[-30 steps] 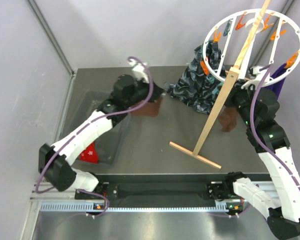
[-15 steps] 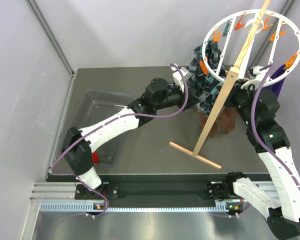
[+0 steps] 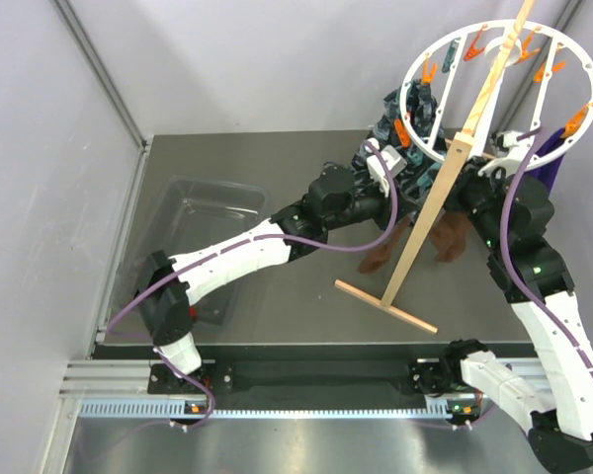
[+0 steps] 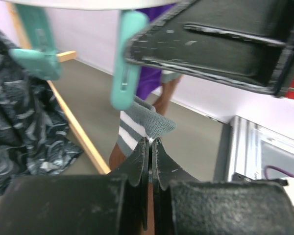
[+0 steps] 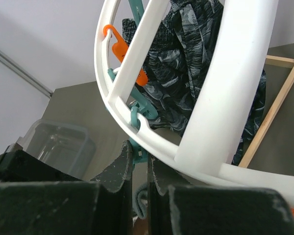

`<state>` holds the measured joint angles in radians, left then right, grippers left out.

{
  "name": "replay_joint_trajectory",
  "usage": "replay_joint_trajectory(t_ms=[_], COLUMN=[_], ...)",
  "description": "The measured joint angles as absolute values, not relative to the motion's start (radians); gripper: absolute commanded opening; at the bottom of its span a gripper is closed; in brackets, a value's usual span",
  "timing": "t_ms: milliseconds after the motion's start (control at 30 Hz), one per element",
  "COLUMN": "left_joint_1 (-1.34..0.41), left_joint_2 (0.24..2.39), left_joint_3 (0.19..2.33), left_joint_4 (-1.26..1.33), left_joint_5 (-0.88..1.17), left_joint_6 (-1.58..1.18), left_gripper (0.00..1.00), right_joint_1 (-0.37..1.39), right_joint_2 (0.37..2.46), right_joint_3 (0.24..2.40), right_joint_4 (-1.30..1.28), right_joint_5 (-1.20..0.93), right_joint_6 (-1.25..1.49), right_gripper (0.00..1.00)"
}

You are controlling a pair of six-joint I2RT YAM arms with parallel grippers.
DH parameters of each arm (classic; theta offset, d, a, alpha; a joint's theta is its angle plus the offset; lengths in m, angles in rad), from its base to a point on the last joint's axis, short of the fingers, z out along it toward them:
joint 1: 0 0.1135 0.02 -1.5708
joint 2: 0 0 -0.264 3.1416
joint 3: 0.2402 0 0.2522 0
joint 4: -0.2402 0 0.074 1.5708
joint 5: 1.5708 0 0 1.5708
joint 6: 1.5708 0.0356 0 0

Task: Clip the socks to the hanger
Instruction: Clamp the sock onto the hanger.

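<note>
The small dark brown knitted sock (image 4: 139, 125), with a grey, white-striped cuff, is light, limp and a little stretchy, so it will sag and swing from wherever it is pinched. The cuff edge looks like the firmest place to hold it and to feed into a clip. The left claw (image 4: 150, 142) has it there: its 2 black fingers are pressed fully together on the cuff, and the foot dangles below beside the slanted wooden pole (image 3: 430, 212). The cuff sits right at the tip of a teal plastic clip (image 4: 125, 63) on the large round white plastic hanger (image 3: 412, 74); whether it is inside the clip's mouth I cannot tell. The right claw (image 5: 139, 164) is all but closed just under the ring, apparently squeezing a teal plastic clip (image 5: 135, 120), likely to spread it. Smooth plastic could slip free.
</note>
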<state>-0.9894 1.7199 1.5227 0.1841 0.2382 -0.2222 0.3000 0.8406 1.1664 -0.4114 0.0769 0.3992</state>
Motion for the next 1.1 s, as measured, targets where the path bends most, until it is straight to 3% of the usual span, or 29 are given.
replay_joint_trajectory(t_ms=[467, 1100], left_joint_1=[-1.000, -1.028], left_joint_2=[1.720, 1.717], left_joint_3=[1.521, 1.514], left_joint_4=[0.184, 0.212], left_joint_5=[0.070, 0.033], left_joint_6=[-0.176, -0.150], left_gripper=[0.00, 0.00], right_joint_1=[0.300, 0.300], right_joint_2=[0.832, 0.832], right_joint_3=[1.166, 1.166], right_joint_4=[-0.416, -0.414], right_joint_5=[0.077, 0.062], right_joint_6=[0.404, 0.416], right_gripper=[0.00, 0.00])
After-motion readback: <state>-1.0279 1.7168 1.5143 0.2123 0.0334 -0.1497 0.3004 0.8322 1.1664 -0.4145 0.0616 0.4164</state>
